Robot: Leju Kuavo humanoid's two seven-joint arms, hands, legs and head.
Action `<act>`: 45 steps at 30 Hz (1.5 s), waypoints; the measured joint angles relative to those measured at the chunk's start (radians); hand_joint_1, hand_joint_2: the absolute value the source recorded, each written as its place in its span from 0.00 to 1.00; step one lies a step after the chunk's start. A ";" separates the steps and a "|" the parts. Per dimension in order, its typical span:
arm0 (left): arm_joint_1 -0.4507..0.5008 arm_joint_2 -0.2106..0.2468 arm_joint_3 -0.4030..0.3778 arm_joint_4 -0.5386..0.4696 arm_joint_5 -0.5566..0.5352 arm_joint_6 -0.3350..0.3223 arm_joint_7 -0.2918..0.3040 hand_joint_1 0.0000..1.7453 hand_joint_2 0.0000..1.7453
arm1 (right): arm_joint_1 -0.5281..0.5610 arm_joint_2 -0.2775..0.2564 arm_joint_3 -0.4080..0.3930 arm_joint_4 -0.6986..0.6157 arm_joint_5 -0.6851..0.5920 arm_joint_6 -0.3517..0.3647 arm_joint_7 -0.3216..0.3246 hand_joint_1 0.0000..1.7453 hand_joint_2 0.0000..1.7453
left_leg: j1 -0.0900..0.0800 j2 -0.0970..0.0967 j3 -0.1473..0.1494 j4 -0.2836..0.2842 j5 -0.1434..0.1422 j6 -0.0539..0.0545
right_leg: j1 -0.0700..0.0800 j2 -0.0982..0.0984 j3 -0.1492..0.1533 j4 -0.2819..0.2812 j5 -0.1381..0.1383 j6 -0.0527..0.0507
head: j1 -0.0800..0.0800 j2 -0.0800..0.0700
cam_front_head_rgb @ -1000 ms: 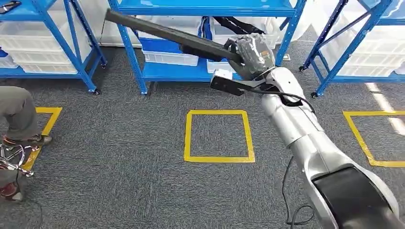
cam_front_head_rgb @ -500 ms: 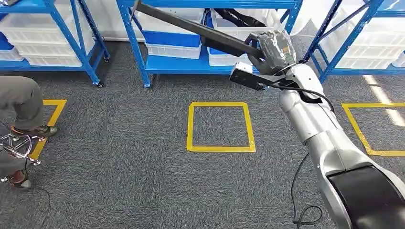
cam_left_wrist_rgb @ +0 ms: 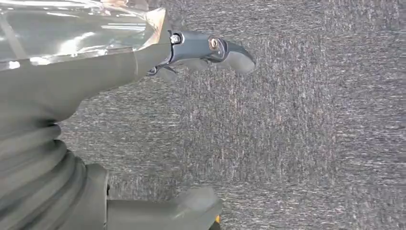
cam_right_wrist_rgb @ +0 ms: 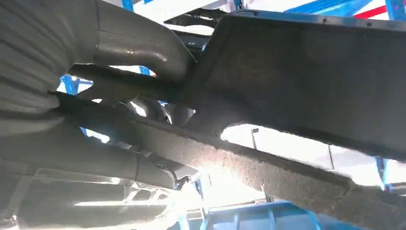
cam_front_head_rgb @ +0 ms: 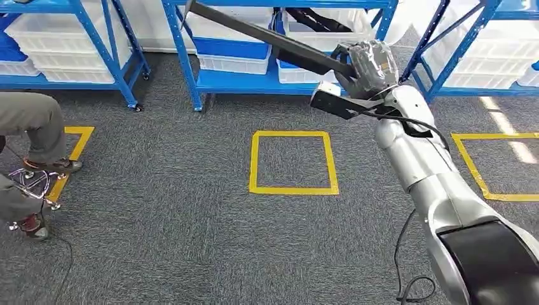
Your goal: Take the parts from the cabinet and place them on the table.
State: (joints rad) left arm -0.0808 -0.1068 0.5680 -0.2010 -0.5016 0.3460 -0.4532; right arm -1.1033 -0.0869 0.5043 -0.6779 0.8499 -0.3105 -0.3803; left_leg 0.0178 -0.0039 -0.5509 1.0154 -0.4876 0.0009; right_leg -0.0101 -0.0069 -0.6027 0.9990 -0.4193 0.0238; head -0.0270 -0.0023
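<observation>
gripping long black part (cam_front_head_rgb: 267, 39) | right robot hand (cam_front_head_rgb: 367, 63) clamped | left robot hand (cam_left_wrist_rgb: 143, 52) fingers apart

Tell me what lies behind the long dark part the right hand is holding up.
Behind the long dark part held by the right hand stand the blue shelf rack and white bins on its lower shelf. The part covers strips of those bins, but black parts can be seen in the right-hand one.
</observation>
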 joint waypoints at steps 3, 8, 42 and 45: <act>-0.005 -0.002 0.000 0.000 -0.001 0.003 0.000 0.00 1.00 | -0.001 -0.007 -0.003 0.000 0.013 -0.003 0.006 0.93 1.00 | 0.000 0.008 -0.007 -0.019 0.026 0.036 | 0.000 0.002 -0.024 0.017 -0.008 0.015 | 0.001 0.000; -0.008 0.001 0.000 0.000 -0.001 0.004 0.000 0.00 1.00 | 0.001 -0.015 -0.005 0.000 0.019 -0.003 0.014 0.93 1.00 | -0.002 0.009 -0.044 -0.018 0.055 0.051 | -0.003 0.004 -0.145 0.335 -0.151 0.012 | 0.006 0.000; -0.020 -0.005 0.000 -0.002 -0.021 0.011 -0.003 0.00 1.00 | -0.008 -0.034 -0.036 0.010 0.028 -0.039 0.036 0.93 1.00 | -0.002 0.082 -0.035 -0.014 0.044 0.042 | -0.012 -0.029 -0.015 0.053 -0.030 0.049 | 0.013 0.000; -0.021 -0.003 0.005 -0.003 -0.010 0.003 -0.043 0.00 1.00 | -0.015 -0.034 -0.036 0.013 0.030 -0.042 0.037 0.93 1.00 | -0.017 0.108 -0.037 -0.005 0.037 0.029 | 0.002 -0.048 0.006 0.001 -0.019 0.019 | 0.011 0.000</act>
State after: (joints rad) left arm -0.1017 -0.1095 0.5733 -0.2037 -0.5112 0.3486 -0.4966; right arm -1.1184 -0.1205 0.4688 -0.6653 0.8797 -0.3529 -0.3433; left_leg 0.0005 0.1041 -0.5883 1.0102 -0.4502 0.0299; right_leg -0.0085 -0.0549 -0.5963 1.0005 -0.4380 0.0427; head -0.0157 -0.0023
